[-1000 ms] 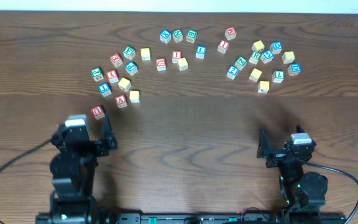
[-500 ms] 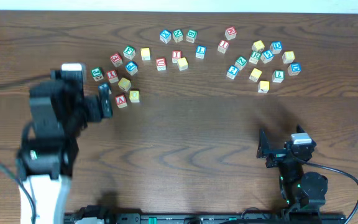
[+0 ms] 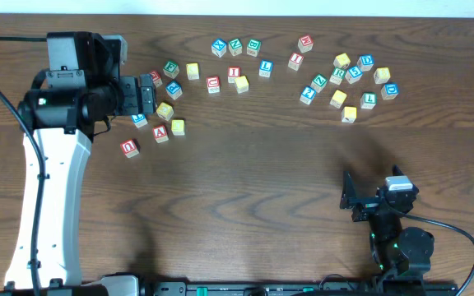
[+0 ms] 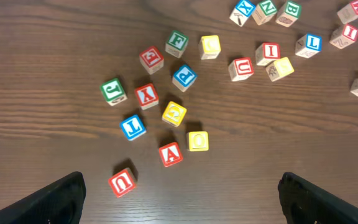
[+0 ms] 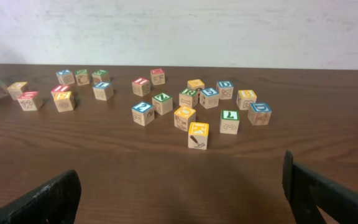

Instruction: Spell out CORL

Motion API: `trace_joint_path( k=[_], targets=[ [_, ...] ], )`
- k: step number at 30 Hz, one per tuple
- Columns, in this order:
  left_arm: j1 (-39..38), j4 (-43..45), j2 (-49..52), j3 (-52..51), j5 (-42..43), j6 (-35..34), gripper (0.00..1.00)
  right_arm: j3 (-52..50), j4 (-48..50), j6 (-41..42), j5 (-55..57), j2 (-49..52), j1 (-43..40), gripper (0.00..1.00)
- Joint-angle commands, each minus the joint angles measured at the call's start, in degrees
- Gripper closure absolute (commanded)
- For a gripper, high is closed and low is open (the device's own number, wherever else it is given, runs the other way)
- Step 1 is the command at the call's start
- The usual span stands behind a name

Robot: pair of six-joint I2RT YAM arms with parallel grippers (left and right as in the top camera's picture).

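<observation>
Left gripper (image 3: 145, 94) is out over the left-hand bunch of cubes, hovering above them, jaws spread wide with nothing between. On its wrist view the two fingertips sit in the bottom corners and the red U cube shows on the tabletop (image 3: 245, 189) in the gap.

Right below it are two yellow-topped blocks. The C cube (image 4: 174, 113) sits in the middle of that bunch, its letter faint and turned. The O cube (image 4: 197, 140) is just beside it, toward the near edge, close but not touching. A red A cube (image 4: 170, 154) lies next to the O cube, and a red U cube (image 4: 122, 182) sits alone, nearer the arm.

The L cube (image 4: 311, 42), blue letter up, is farther along in the middle row, well apart from those two. The R cube (image 3: 338, 75), green letter on white, is over in the right-hand bunch, across the tabletop from the left gripper.

Right gripper (image 3: 350, 197) sits low at the near edge, jaws spread too and empty, facing the right-hand bunch from well back.
</observation>
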Motion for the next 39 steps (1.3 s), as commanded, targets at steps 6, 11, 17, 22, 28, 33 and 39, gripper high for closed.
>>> trace_joint_path(
  k=[6,11,17,22,28,33,39],
  targets=[
    [0.13,-1.11,-0.22,1.53,1.53,0.35,0.03,-0.17,-0.22,1.14,-0.09,0.07,-0.5,0.01],
    [0.13,-1.2,-0.22,1.53,1.51,0.37,0.02,-0.17,3.13,2.51,-0.83,0.15,-0.5,0.01],
    [-0.11,-0.04,-0.22,1.53,1.6,-2.64,0.02,1.95,14.36,-2.4,-0.81,2.1,-0.83,0.01],
    [-1.68,1.38,-0.22,1.53,1.77,-3.32,0.02,11.85,12.72,-2.4,-3.67,12.17,-1.01,0.01],
    [-3.02,2.34,-0.22,1.53,1.75,-3.37,0.02,30.08,4.72,-3.28,-6.88,31.21,-1.03,0.01],
    [-3.1,3.08,-0.22,1.53,1.73,-5.53,0.02,50.47,-12.35,-3.32,-8.41,46.8,-1.36,0.01],
    [-3.5,3.98,0.72,2.43,0.9,-8.74,0.02,78.47,-37.53,-6.16,-11.89,66.53,-1.66,0.01]
  ],
)
